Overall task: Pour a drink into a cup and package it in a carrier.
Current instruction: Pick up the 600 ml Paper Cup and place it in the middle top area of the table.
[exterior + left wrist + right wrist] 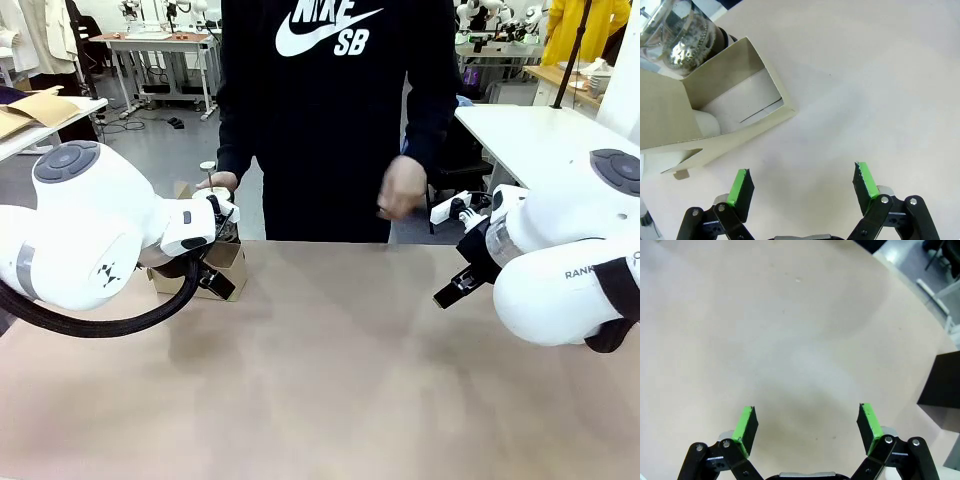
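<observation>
The left gripper stands wide open, its green pads well apart, holding and touching nothing, and it hangs over the bare table. Just ahead of its fingers lies the brown cardboard carrier, with an open pocket facing the camera. A white rounded shape sits inside, but too little of it shows to tell what it is. Past the carrier, at the top left corner of the left wrist view, stands the glass press jug with its metal frame. Whether liquid is in it cannot be told there. The right gripper is likewise spread wide and empty, hanging above plain tabletop, with a black box off to one side. In the front view the left arm comes in from the left with its wrist bent down toward the carrier, hiding part of it. The right arm is folded at the right side, well apart from the carrier. At the far edge a person in a black sweatshirt stands with one hand at the jug's plunger, while the other hand is raised and blurred.
</observation>
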Robot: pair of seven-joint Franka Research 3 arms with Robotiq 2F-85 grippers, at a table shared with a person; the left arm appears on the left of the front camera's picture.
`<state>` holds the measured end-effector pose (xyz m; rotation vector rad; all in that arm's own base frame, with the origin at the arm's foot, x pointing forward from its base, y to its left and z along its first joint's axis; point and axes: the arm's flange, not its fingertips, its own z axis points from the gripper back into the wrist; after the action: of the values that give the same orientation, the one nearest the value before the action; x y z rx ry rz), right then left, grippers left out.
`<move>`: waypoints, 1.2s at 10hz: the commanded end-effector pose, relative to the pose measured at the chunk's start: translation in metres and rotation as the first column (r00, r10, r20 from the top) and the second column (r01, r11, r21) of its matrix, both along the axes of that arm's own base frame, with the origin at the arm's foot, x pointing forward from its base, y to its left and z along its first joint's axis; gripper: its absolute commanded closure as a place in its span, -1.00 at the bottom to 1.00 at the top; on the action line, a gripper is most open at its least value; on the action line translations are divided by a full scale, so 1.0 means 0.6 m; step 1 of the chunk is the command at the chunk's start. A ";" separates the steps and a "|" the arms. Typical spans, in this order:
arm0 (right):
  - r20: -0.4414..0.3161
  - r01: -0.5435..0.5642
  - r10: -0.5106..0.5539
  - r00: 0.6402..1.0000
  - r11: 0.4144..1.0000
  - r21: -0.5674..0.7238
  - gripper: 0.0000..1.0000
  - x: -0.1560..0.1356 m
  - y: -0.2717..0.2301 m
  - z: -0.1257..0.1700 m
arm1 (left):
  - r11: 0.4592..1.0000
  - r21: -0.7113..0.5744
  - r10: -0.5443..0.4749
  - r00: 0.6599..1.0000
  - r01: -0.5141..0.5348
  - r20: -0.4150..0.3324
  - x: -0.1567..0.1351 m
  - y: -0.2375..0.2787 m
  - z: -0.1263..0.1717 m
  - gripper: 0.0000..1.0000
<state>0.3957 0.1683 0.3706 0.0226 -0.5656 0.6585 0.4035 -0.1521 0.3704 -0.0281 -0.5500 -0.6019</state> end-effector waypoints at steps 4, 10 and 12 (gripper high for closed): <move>0.000 -0.036 0.036 0.999 0.999 0.017 -1.00 0.016 0.009 0.050 | 1.000 0.000 0.000 1.000 0.000 0.000 0.000 0.000 0.000 -1.00; 0.087 -0.300 0.288 0.954 0.930 0.212 -1.00 0.052 -0.202 0.376 | 1.000 0.000 0.000 1.000 0.000 0.000 0.000 0.000 0.000 -1.00; 0.159 -0.414 0.383 0.910 0.855 0.312 -1.00 0.028 -0.372 0.388 | 1.000 0.000 0.000 1.000 0.000 0.000 0.000 0.000 0.000 -1.00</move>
<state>0.4034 -0.0219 0.6154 0.3674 -0.7920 0.9220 0.4036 -0.1523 0.3705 -0.0276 -0.5503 -0.6023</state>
